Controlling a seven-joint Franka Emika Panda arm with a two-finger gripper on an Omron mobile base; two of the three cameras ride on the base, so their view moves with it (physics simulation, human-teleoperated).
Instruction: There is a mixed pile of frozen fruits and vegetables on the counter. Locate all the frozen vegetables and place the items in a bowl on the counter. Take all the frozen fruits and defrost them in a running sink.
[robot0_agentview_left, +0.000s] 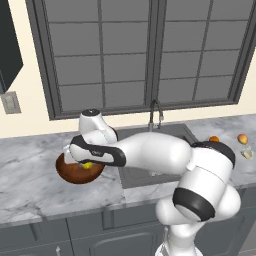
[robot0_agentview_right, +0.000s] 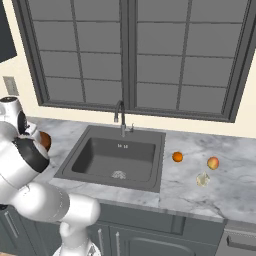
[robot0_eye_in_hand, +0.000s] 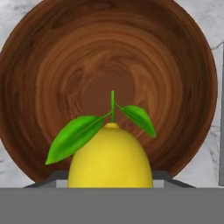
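Over bowl (robot0_eye_in_hand: 48, 57), fingers hidden behind yellow piece (robot0_eye_in_hand: 110, 157)

A large dark-framed window (robot0_agentview_right: 135, 57) with grey panes fills the cream wall (robot0_agentview_left: 30, 107), a pale wall switch plate (robot0_agentview_left: 10, 103) to its left and dark grey cabinet fronts (robot0_agentview_right: 150, 232) below it.
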